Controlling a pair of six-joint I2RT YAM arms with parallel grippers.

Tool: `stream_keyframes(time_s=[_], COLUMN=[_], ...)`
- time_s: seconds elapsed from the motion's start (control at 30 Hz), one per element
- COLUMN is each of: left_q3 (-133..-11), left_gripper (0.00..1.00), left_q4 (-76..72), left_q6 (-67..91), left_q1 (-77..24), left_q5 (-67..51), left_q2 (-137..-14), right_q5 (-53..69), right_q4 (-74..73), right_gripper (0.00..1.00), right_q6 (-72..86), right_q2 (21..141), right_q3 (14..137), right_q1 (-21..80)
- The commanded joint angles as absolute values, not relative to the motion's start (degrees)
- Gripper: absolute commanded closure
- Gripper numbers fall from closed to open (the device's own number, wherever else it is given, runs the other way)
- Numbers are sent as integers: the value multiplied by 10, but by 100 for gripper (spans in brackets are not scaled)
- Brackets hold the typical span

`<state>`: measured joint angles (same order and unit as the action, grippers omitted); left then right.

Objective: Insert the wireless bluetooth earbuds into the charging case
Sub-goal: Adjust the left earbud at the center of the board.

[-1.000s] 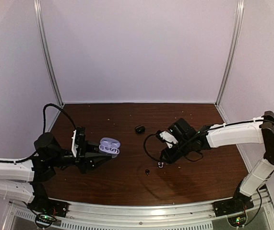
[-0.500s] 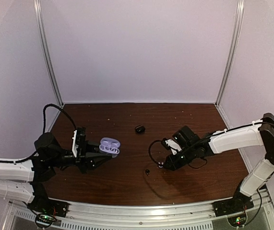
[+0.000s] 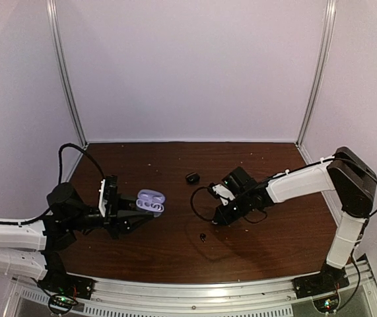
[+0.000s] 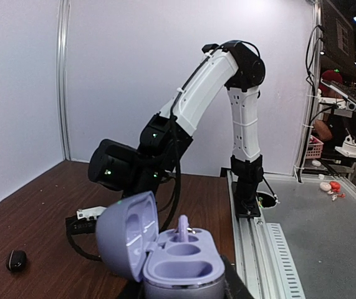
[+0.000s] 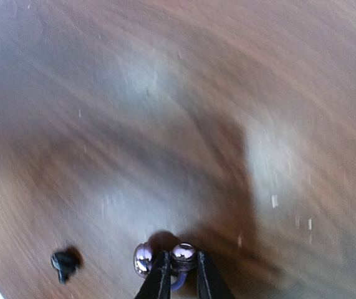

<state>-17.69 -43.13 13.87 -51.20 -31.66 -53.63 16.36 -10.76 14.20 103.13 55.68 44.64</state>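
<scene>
from above, the left gripper (image 3: 142,210) clamps the open lavender case (image 3: 151,201); the right gripper (image 3: 218,222) is low over the table (image 3: 175,261), near a black bud (image 3: 203,237).

left wrist: a seated bud (image 4: 182,228) stands in one socket of the case.

right wrist: the narrow jaws pinch a shiny bud (image 5: 182,252); its other shiny end (image 5: 143,259) lies just beside them.

From high behind the bases, angled down over the whole tabletop (image 3: 168,257). From the left wrist, low and level, past the charging case (image 4: 178,274) toward the right arm (image 4: 202,87) — both shared with overhead. From the right wrist, close, down onto blurred wood.
</scene>
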Motion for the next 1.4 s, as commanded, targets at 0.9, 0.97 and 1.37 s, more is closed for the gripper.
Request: stream_keyframes(time_s=[0.9, 0.97, 1.37], left_q3=[-163, -165, -166], left_gripper=[100, 100, 100], left_q4=[-456, -455, -437], left_q6=[136, 136, 128], left_q1=[-506, -506, -506], left_q5=[-296, -298, -291], left_q2=[-507, -510, -498], right_q5=[238, 228, 195], right_q4=[-143, -146, -167], right_gripper=[74, 74, 75], right_q6=[107, 119, 156], right_q2=[1096, 1116, 1149], right_q3=[724, 742, 732], right_q1=[499, 506, 512])
